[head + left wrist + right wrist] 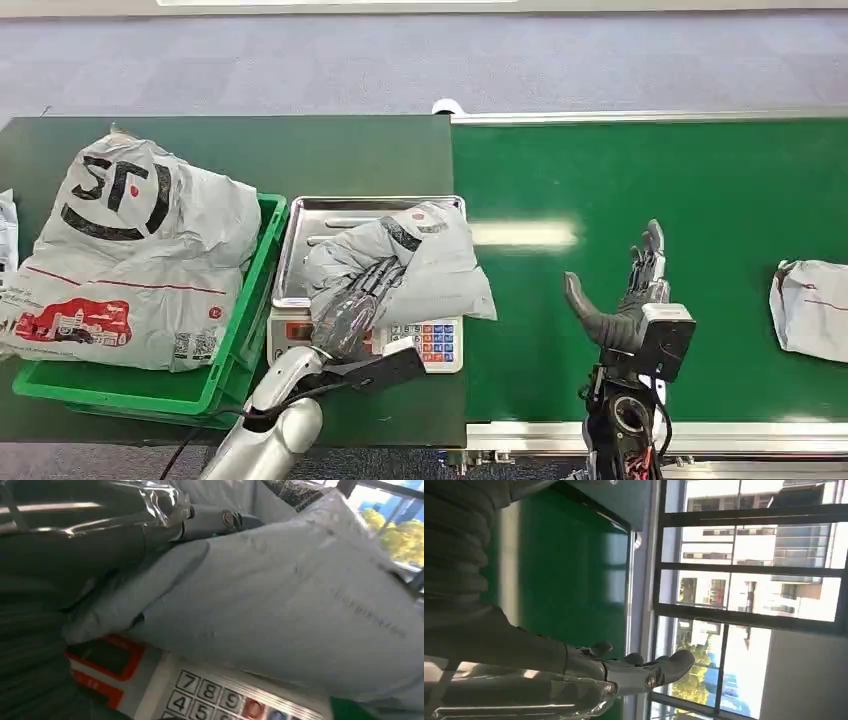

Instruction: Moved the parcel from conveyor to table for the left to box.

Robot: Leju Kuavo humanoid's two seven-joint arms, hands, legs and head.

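Robot arms enter from the bottom of the head view. Nearest on the left, the silver left arm reaches up to the left hand [350, 310], whose fingers lie pressed over the near end of a grey plastic parcel [415, 262]. Whether they actually grasp it cannot be told from this view. The left wrist view shows what the head view does not: dark fingers [210, 520] curve over the crumpled bag [280, 605], and beneath its edge sit the scale's number keys [210, 697] and a red-framed display [107, 655].

On the right, the right hand [630, 295] is raised above the green conveyor belt [700, 190], fingers spread apart and holding nothing. The right wrist view shows those fingers [659, 670] extended against tall windows with buildings and trees outside.

The parcel lies on the steel tray of a weighing scale [300, 230] on the dark table, partly overhanging the keypad. It is a soft, wrinkled grey mailer with a dark band printed near its far end.

Left of the scale, a green bin [250, 330] holds a larger grey bag [140, 260] with black lettering and a red picture. Another grey parcel [815, 305] lies on the belt at the right edge.
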